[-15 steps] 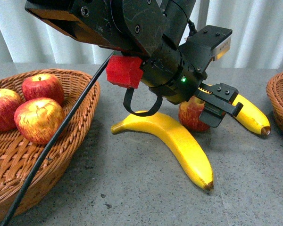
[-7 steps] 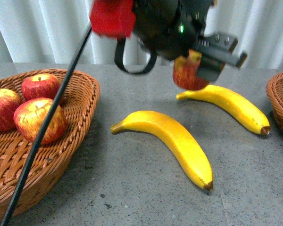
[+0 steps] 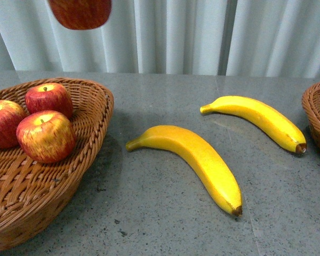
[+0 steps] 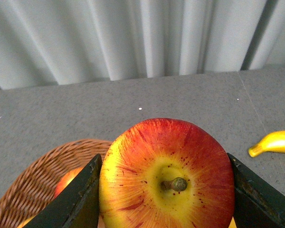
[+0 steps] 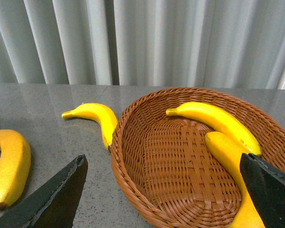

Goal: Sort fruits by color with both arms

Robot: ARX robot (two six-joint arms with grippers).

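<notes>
My left gripper is shut on a red apple with yellow streaks, its stem facing the camera. In the front view that apple hangs at the top edge, high above the left wicker basket, which holds three red apples. The gripper itself is out of the front view. Two yellow bananas lie on the grey table between the baskets. My right gripper is open and empty over the right wicker basket, which holds two bananas.
The right basket's rim shows at the front view's right edge. A white pleated curtain hangs behind the table. The left basket lies below the held apple in the left wrist view.
My left arm has lifted the red apple from between the bananas and carried it up and to the left, above the left basket. The arm has left the front view.
</notes>
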